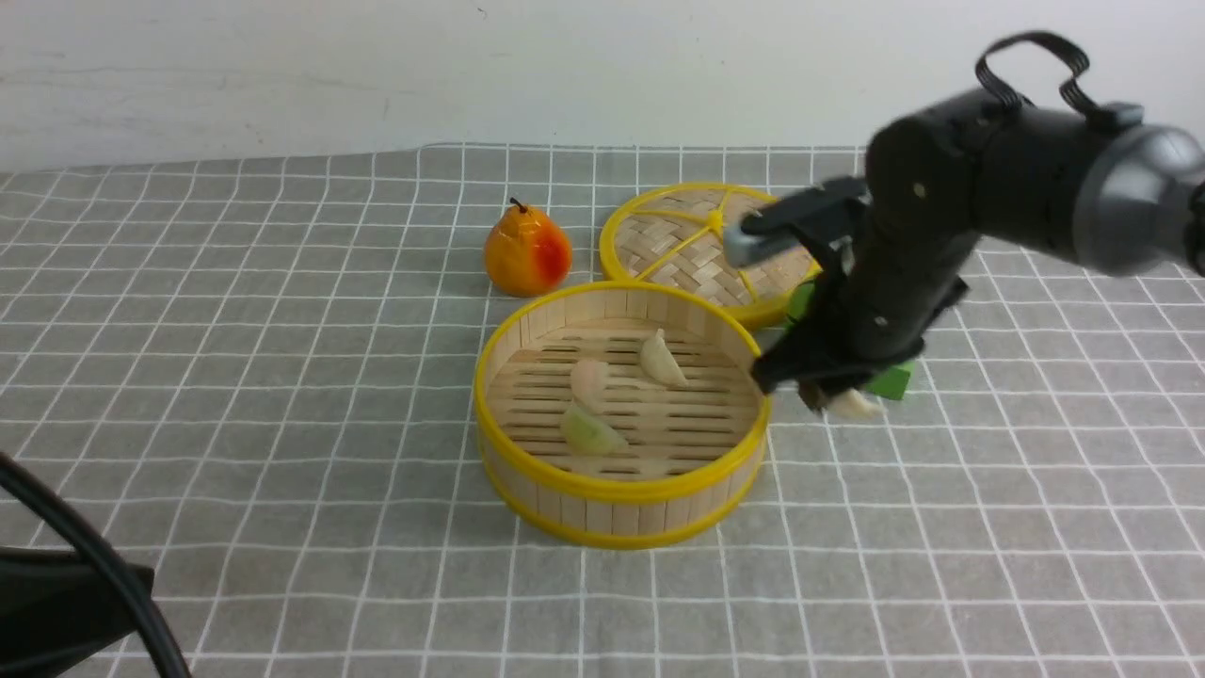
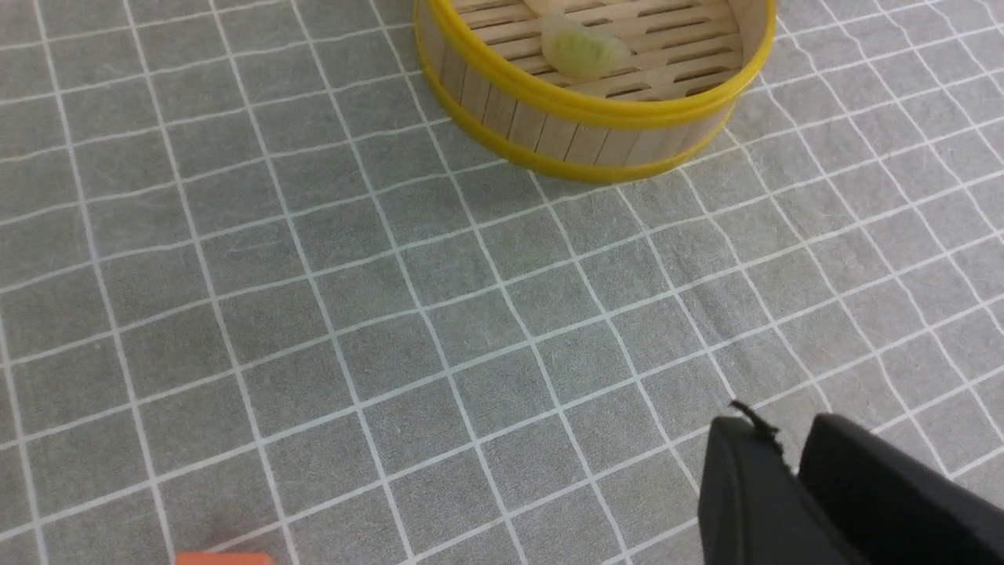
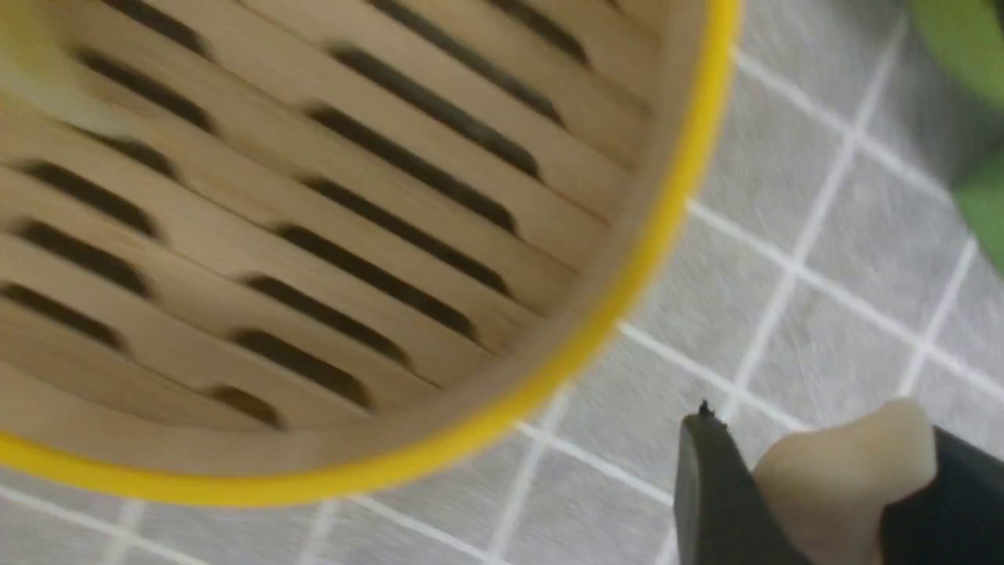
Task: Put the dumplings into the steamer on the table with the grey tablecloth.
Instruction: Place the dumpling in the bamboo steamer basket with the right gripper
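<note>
- Four dumplings [image 1: 589, 379] counted: three in the one steamer [image 1: 621, 485] beside right claw [image 1: 824, 394], fourth dumpling [image 3: 839, 471] clamped in it.
- Left claw [image 2: 784, 439] is empty; whether open or closed cannot be told.
- Grey checked tablecloth [image 1: 282, 377], white wall [image 1: 377, 66].

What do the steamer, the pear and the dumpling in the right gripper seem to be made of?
Steamer: pale wood or bamboo slats, matt grain, with glossy yellow rims, probably plastic.
Pear: likely plastic; smooth painted-looking skin with a slight sheen.
Dumpling: off-white, smooth, faintly waxy; perhaps soft plastic or rubber.
</note>
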Robot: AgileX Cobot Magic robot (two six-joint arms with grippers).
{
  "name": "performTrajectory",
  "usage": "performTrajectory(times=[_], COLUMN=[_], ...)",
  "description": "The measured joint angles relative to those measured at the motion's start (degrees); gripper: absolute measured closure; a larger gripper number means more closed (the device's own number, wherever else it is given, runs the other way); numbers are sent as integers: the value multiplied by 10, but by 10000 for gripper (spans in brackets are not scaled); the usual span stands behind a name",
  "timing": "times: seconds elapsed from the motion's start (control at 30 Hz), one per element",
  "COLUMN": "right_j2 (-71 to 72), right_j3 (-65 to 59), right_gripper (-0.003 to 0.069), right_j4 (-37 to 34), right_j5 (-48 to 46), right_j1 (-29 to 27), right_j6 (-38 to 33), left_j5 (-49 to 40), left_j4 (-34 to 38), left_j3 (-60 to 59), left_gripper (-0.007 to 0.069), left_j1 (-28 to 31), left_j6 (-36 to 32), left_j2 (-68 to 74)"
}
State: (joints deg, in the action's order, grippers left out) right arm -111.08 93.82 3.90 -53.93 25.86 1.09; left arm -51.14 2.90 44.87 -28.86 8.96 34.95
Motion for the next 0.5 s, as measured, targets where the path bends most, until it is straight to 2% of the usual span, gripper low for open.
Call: performTrajectory(times=[0.17, 0.5], right_j2=[-25, -123], right_j3=[56, 66], right_gripper=[414, 403], right_j4=[-9, -5], right_j5=[41, 80], right_j1=[63, 69], right_j6=[5, 29], left_j5=[0, -4], left_j4=[0, 0], left_j3=[0, 0], left_gripper=[520, 512], left_j1=[0, 0], left_j6=[0, 0], left_j2=[0, 0])
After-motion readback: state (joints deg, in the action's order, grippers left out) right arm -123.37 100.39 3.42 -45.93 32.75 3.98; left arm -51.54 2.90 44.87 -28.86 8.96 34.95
